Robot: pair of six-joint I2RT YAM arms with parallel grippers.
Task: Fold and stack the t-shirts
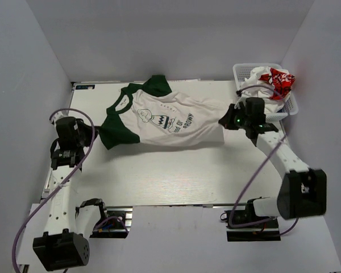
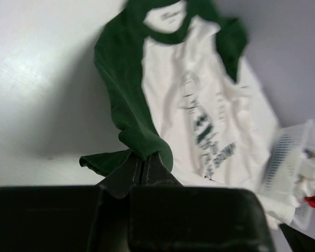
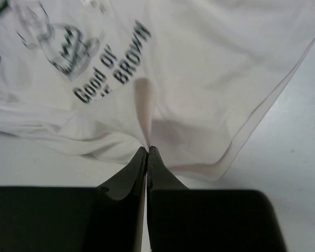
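Across the middle of the pale worktop (image 1: 159, 173) lies the off-white soft cloth t-shirt with dark green sleeves and collar (image 1: 170, 122). It's face up, collar out to the left, dark cartoon-and-lettering print (image 1: 167, 118) showing.

My left end effector (image 2: 143, 164) is pinched together on the cuff of the near green sleeve, and the fabric bunches and droops over the tips. My right end effector (image 3: 148, 152) is closed on the hem edge, with a little ridge of cloth puckering up from the pinch.

Light, limp stuff, this, with no stiffness at all. I expect it'll sag between my two holds and drag wherever it touches the worktop. It looks like thin jersey knit, matte, wrinkled along the lower edge. Not slippery, not fragile, but a shallow pinch could slide off, I reckon. The best holds are edges and corners: cuff, hem, shoulder seam.

Over at the far right corner, the white plastic lattice basket (image 1: 241, 69) holds a crumpled white t-shirt with red print (image 1: 279, 79).
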